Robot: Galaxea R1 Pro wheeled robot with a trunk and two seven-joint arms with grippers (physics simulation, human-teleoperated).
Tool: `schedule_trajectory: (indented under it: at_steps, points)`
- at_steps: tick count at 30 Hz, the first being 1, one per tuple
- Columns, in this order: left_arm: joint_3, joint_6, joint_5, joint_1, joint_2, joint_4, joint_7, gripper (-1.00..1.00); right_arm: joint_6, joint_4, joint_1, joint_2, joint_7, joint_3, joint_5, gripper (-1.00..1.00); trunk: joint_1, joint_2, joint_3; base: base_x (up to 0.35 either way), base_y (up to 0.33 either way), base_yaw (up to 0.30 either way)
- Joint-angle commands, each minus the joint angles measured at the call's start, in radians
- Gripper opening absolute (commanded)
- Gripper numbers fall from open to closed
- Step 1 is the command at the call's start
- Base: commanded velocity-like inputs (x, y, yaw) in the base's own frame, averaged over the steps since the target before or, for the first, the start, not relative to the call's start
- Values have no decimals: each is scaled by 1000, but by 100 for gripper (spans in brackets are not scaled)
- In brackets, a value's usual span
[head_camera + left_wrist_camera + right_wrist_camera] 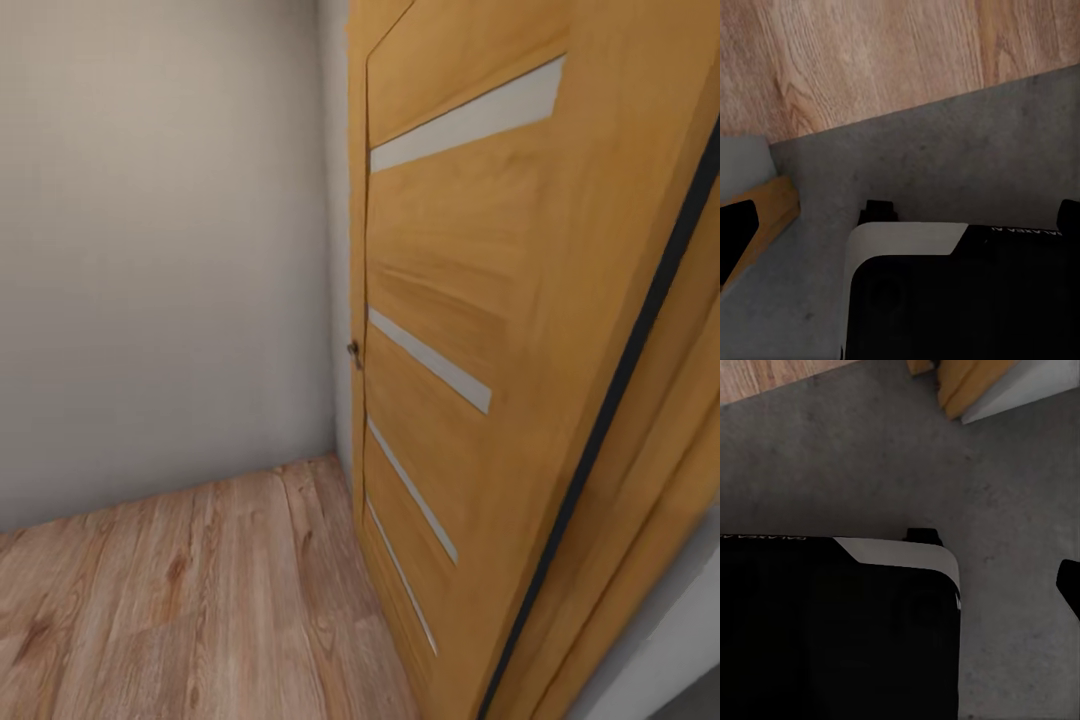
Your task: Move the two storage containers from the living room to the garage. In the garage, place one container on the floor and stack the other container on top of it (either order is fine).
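The head view looks at a light wooden door (470, 330) with four frosted glass strips (430, 362), standing on the right of the scene and seen at a slant; a small dark handle (353, 350) sits at its left edge, beside the corner; a black strip (620, 380) runs down the door's right side, with more wooden framing to the right of it. To the left of the door is a plain pale wall (160, 250); below it, light wood plank flooring (190, 600) reaches from the wall to the near edge.

In the left wrist view, a rough dark grey concrete floor (945, 165) meets wood planks (870, 52) along a straight line; a piece of wooden door frame (769, 214) lies at one side, against a pale wall end; the robot's black and white base (945, 292) sits on the concrete. The right wrist view shows the same concrete (870, 457), the robot's base (832, 622), and a wooden frame foot (971, 382) next to a white wall end (1035, 386).

A dark shape at the edge of each wrist view may be a fingertip; whether the left or the right gripper is released or clenched, I cannot tell. The storage containers are not to be placed from these views.
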Motion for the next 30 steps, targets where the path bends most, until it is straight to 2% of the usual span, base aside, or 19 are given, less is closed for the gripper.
schedule_trajectory:
  at_steps: [1, 10, 30]
  points:
    - [0, 1, 10, -1, 0, 0, -5, 100, -2, 0, 0, 0, -4, 8, -8, 100, 1, -1, -1, 268, 0, 6]
    - [0, 1, 10, -1, 0, 0, -5, 100, -3, 0, 0, 0, -4, 8, -8, 100, 1, -1, -1, 239, 0, 40]
    - [0, 1, 10, -1, 0, 0, -5, 100, -4, 0, 0, -1, -4, 8, -8, 100, 1, -1, -1, 5, 0, 265]
